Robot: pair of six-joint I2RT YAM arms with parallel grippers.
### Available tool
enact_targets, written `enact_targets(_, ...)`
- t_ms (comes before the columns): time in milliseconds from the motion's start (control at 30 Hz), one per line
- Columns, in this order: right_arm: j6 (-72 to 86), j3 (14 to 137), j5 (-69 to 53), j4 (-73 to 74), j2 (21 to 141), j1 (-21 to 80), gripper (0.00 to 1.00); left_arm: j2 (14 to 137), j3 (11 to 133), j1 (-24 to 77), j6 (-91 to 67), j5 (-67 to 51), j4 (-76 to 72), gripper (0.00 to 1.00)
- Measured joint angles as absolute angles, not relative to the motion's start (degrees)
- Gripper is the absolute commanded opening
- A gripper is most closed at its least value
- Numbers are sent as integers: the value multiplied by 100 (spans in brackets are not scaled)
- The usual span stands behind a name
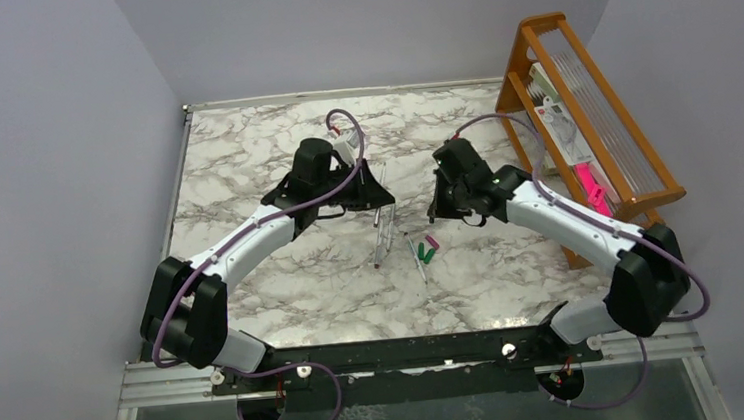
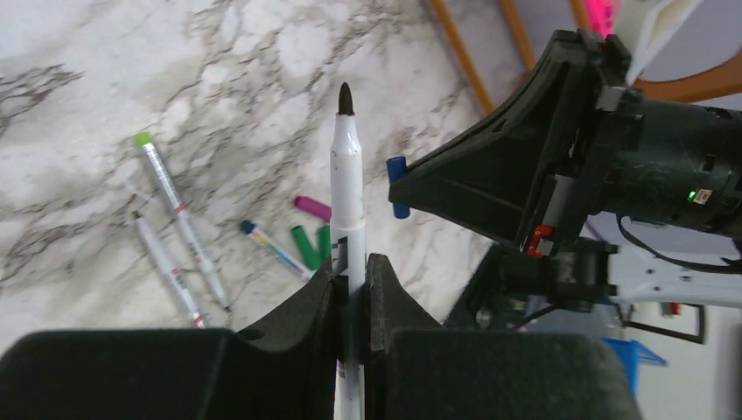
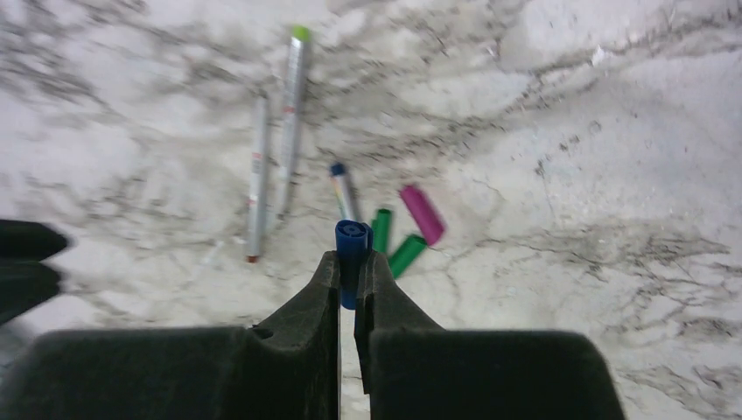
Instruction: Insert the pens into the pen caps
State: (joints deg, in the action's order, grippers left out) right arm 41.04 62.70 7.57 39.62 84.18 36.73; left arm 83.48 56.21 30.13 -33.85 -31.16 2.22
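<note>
Top view: the marble table (image 1: pixel 244 160) is shut in by walls on its left and far sides, and a wooden rack (image 1: pixel 596 112) stands along its far right edge. Open marble lies to the far left and along the near edge, just beyond the arm bases. The left gripper (image 1: pixel 379 199) and right gripper (image 1: pixel 445 204) sit mid-table, facing each other across a gap. Just near of that gap lie the loose pens (image 1: pixel 381 241), a magenta cap (image 1: pixel 432 240) and green caps (image 1: pixel 426 255). The jaws are too small here to tell how they stand.

Left wrist view: the left gripper (image 2: pixel 350 273) is clamped on the held pen (image 2: pixel 347 184), which sticks out past the fingers with its bare dark tip pointing away. To the right of that tip, close but apart, the blue cap (image 2: pixel 396 185) pokes out of the right gripper. To the left, three loose pens lie on the marble. The magenta and green caps are beside the blue-tipped one.

Right wrist view, somewhat blurred: the right gripper (image 3: pixel 353 267) is closed on the blue cap (image 3: pixel 352 245), whose round end faces away from the wrist. Just beyond it lie the green caps (image 3: pixel 381 229), the magenta cap (image 3: pixel 423 214) and the loose pens (image 3: pixel 256 175). The left gripper's dark tips show at the left edge, well apart from the cap.
</note>
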Motion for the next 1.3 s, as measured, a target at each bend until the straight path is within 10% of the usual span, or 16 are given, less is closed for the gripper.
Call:
enact_targets(433,4375,6241,1142,2075,6510,3673,1,8425,5433,3345,-4696,-4287,-1682,0)
enact_targets(1300,4169,6552,1144,1798,6702,3669,1,8659,5677,3785,-4606,-4654,-1964,0)
